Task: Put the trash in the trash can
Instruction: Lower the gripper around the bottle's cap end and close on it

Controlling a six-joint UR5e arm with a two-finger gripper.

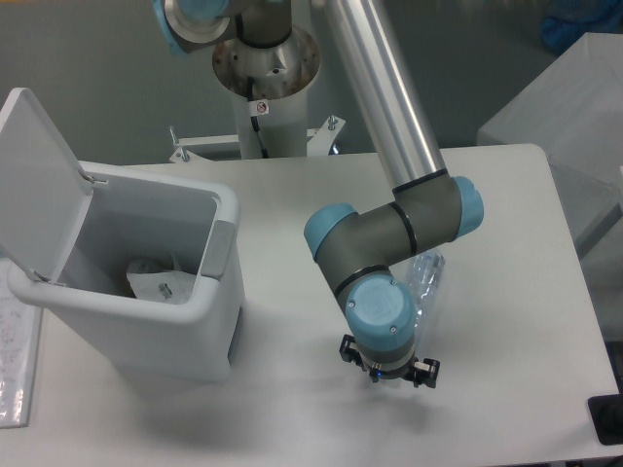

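Note:
The white trash can (219,209) stands at the left with its lid (34,175) swung up and open. One piece of trash, a crumpled clear wrapper (154,283), lies inside it. The other piece, a crushed clear plastic bottle (426,282), lies on the table to the right of the arm's forearm, its lower end running under the wrist. My gripper (389,374) points straight down at that lower end. The blue wrist cap (379,311) hides the fingers, and only black side parts stick out, so whether they grip the bottle is not visible.
The arm's silver tube (375,88) slants across the middle from its base (265,58) at the back. A clear sheet (15,370) lies at the left edge beside the bin. The table's front edge runs close below the gripper, and a black object (608,420) sits at the right corner.

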